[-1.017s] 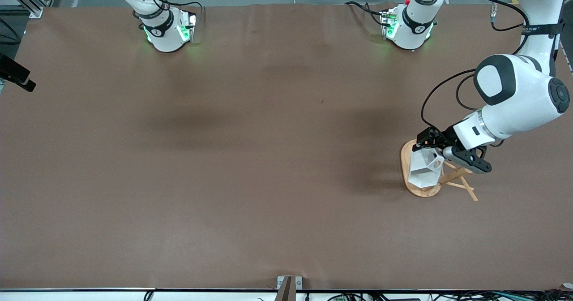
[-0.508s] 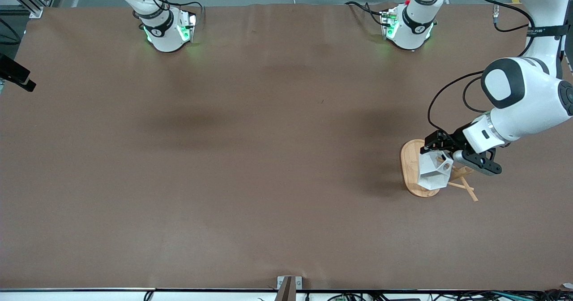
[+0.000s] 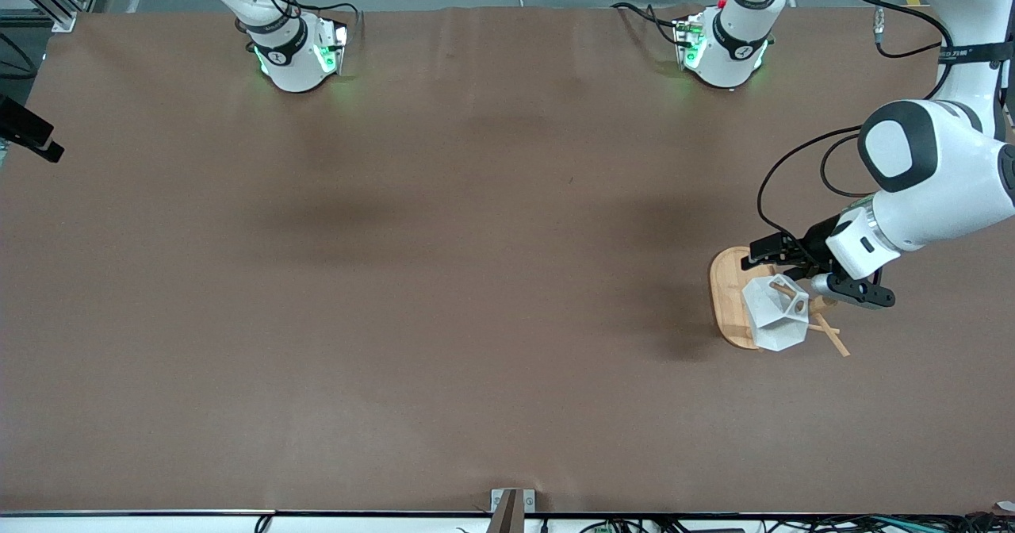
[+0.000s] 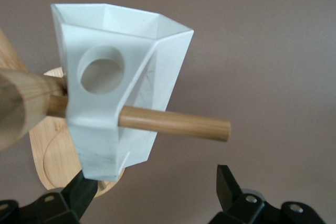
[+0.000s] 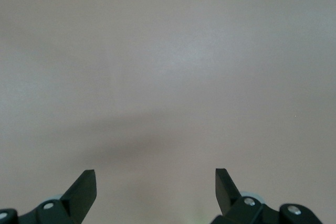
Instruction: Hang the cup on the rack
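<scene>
The cup (image 4: 113, 106) is seen hanging on the rack (image 3: 733, 299): in the left wrist view a round bamboo peg (image 4: 173, 123) is passed through the handle, below the handle's round hole, and the cup's weight appears to be carried by it. The hanging itself is therefore judged to be done; what is left seems to be only the withdrawal of the left arm, provided the cup stays seated on the peg.

The left pincer (image 4: 157, 192) is held wide apart, just beside the cup and over the rack, and nothing is gripped by it; whether one fingertip touches the cup's lower edge cannot be told. The right pincer (image 5: 156, 190) is likewise spread wide and empty, over bare desk (image 3: 444, 279), and its arm is kept waiting.

The rack is placed toward the left arm's end of the desk. It is made of pale bamboo, with a flat oval base, a thick central post and thin angled pegs. The cup is white and matt, formed of flat angular facets tapering from a hexagonal rim. The desk is covered in a plain brown, dull sheet.
</scene>
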Controlling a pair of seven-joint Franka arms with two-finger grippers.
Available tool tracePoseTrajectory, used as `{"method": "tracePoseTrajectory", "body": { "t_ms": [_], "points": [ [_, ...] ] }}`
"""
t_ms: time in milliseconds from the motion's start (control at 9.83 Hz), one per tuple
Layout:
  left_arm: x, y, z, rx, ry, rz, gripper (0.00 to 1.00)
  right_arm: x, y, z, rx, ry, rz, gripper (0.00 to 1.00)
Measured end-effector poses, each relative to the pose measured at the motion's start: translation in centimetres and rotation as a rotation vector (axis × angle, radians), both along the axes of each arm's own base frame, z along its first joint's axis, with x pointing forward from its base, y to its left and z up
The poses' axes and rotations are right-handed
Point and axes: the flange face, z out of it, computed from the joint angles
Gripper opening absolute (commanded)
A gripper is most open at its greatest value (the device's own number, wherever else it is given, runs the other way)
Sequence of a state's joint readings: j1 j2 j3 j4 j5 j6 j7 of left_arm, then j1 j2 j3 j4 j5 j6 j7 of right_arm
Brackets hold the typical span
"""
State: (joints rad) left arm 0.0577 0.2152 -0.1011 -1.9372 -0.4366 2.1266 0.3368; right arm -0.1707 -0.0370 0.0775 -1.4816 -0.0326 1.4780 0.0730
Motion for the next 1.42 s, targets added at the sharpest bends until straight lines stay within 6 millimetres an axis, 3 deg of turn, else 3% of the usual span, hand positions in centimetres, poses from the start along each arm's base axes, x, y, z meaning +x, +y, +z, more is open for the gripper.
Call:
{"method": "tracePoseTrajectory", "body": {
  "t_ms": [102, 203, 407, 610, 1220, 1322, 1424],
  "points": [
    [-0.1, 0.4, 0.8, -0.005, 0.016, 0.005, 1.00, 0.0, 0.0, 0.0, 0.000, 0.000, 0.000, 1.00],
    [-0.5, 2.4, 2.6, -0.009, 0.026, 0.022, 1.00, 0.0, 0.0, 0.0, 0.000, 0.001, 0.000, 1.00],
    [-2.1, 6.8, 7.6, -0.007, 0.002, 0.075, 1.00, 0.0, 0.0, -0.1, 0.000, 0.002, -0.001, 1.00],
    [-3.6, 9.0, 11.8, 0.071, -0.035, 0.136, 1.00, 0.0, -0.1, -0.1, 0.000, 0.002, -0.001, 1.00],
    [-7.2, 7.7, 19.0, 0.193, 0.068, 0.230, 1.00, 0.0, -0.1, -0.2, 0.000, 0.003, -0.001, 1.00],
    [-7.6, 6.5, 20.9, 0.262, 0.061, 0.194, 1.00, 0.0, -0.1, -0.2, 0.000, 0.004, -0.002, 1.00],
    [-8.0, 3.9, 22.9, 0.331, 0.037, 0.147, 1.00, 0.0, -0.1, -0.2, 0.000, 0.004, -0.003, 1.00]
  ]
}}
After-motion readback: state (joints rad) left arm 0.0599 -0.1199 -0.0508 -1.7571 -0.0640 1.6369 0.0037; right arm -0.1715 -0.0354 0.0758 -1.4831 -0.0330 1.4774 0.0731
